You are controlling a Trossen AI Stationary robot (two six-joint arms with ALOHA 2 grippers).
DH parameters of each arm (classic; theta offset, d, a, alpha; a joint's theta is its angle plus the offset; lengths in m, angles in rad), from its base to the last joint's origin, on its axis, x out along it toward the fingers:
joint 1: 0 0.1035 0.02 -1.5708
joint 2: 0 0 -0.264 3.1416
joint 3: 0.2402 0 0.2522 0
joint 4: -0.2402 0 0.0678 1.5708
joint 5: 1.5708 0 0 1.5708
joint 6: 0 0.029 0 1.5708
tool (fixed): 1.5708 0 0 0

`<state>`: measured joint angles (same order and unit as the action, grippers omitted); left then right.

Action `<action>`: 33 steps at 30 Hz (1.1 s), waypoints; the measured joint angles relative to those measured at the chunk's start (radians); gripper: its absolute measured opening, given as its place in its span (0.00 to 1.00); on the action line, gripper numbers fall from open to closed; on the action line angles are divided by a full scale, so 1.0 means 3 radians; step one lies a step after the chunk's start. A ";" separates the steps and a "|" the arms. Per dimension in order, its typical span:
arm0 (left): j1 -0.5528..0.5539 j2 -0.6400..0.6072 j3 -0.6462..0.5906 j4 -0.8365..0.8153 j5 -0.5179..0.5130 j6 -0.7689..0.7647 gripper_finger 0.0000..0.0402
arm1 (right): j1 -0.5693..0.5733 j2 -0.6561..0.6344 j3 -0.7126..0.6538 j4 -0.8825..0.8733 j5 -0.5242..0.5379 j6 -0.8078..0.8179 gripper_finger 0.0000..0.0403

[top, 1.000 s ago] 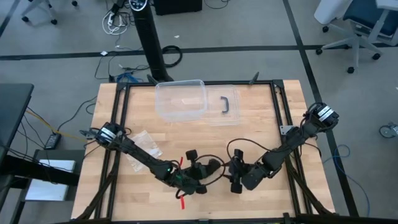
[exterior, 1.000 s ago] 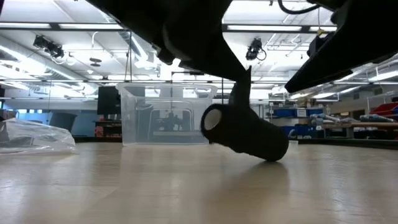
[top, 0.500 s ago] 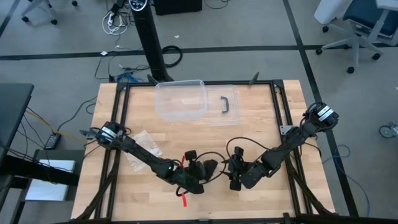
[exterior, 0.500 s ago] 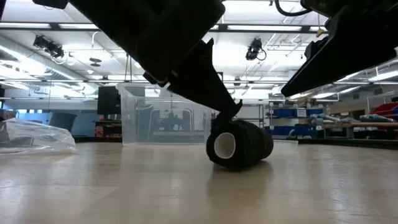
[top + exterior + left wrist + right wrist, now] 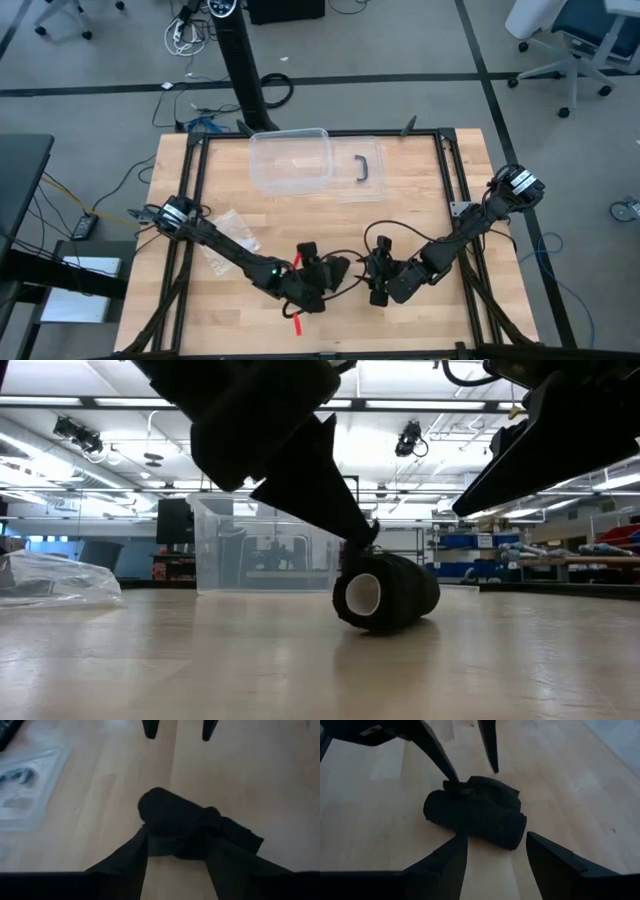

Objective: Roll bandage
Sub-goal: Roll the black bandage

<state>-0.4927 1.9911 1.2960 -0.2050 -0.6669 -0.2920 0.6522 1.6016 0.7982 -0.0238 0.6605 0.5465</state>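
Item: matte black rolled fabric bandage (image 5: 341,268), lying on its side on the light wooden table (image 5: 420,200), near the front edge, about midway between the side edges, a loose tail at one end. Left gripper (image 5: 318,276): fingers spread apart around the roll, gripping nothing. Right gripper (image 5: 377,272): just beside the roll on its other side, fingers apart, holding nothing. Clear plastic box (image 5: 291,160): near the back edge.

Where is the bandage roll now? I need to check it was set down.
In the high view the bandage roll lies on the table's near-centre, between the left hand and right hand.
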 joint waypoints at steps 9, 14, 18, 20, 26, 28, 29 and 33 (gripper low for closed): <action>-0.0059 0.0000 0.0264 -0.0564 -0.0133 -0.0005 0.51 | -0.0186 0.0000 -0.0091 -0.0416 -0.0273 0.0281 0.49; -0.0099 0.0000 0.0249 -0.0630 -0.0200 -0.0094 0.51 | -0.0474 0.0000 -0.0555 0.0434 -0.0898 0.0138 0.48; -0.0149 0.0001 0.0123 -0.0668 -0.0255 -0.0274 0.51 | -0.0671 0.0000 -0.0997 0.1518 -0.1251 -0.0048 0.48; -0.0183 0.0001 0.0079 -0.0677 -0.0326 -0.0376 0.51 | -0.0765 0.0000 -0.1181 0.2014 -0.1361 -0.0105 0.48; -0.0258 0.0001 -0.0011 -0.0682 -0.0357 -0.0559 0.51 | -0.1052 0.0000 -0.1358 0.2575 -0.1772 -0.0227 0.51; -0.0276 0.0000 -0.0044 -0.0691 -0.0396 -0.0619 0.51 | -0.1133 0.0000 -0.1329 0.2556 -0.1890 -0.0308 0.52; -0.0284 0.0000 -0.0068 -0.0693 -0.0407 -0.0640 0.51 | -0.1172 0.0000 -0.1308 0.2560 -0.1951 -0.0337 0.52; -0.0328 0.0000 -0.0158 -0.0697 -0.0476 -0.0808 0.51 | -0.1294 0.0000 -0.1308 0.2536 -0.2054 -0.0377 0.52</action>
<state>-0.5911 1.9911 1.2486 -0.4141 -0.8097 -0.5342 0.2640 1.6016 0.4057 0.7371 0.0444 0.4332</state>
